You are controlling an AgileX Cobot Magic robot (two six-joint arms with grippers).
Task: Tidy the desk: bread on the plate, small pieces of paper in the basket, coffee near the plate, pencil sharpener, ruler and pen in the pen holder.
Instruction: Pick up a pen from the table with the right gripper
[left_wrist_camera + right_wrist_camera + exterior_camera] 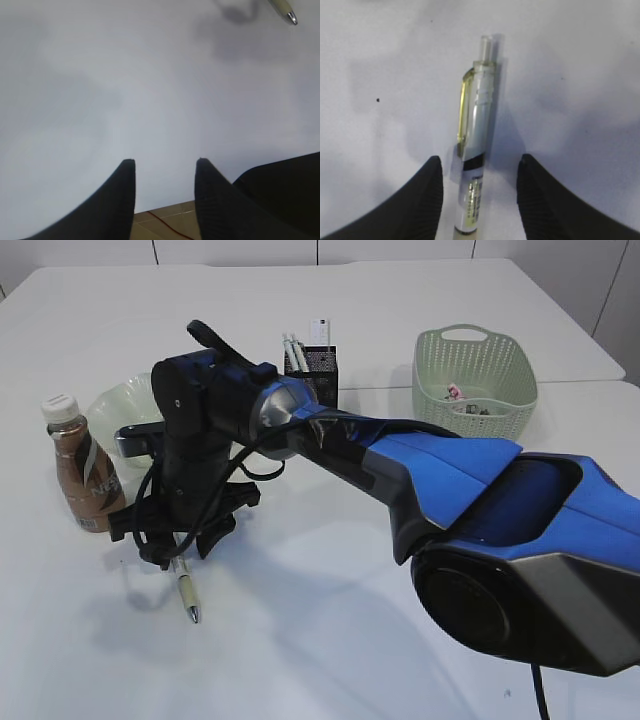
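1. Right gripper [479,167]: I have it low over the desk [330,640], its jaws apart and straddling the pen [477,150]. The pads sit clear of the barrel on both sides, so I judge nothing is gripped yet.
2. Pen: it lies flat on the desk at about 8 o'clock in the exterior view, tip pointing toward the camera, just below the gripper body.
3. Left gripper [165,162]: jaws stand moderately apart and empty, over bare desk near the front edge; the pen tip shows at 1 o'clock in its wrist view.
4. Coffee [82,475]: the bottle stands upright at 9 o'clock, just beside the plate [125,400]. I count this part as done.
5. Plate: mostly hidden behind the right arm; I cannot tell whether the bread is on it.
6. Basket [474,385]: at 2 o'clock, with small scraps visible inside, so the paper seems at least partly handled.
7. Pen holder [313,365]: at 12 o'clock, already holding some upright items I cannot identify individually.
8. Remaining, in my judgement: close on the pen, lift it and drop it into the pen holder.
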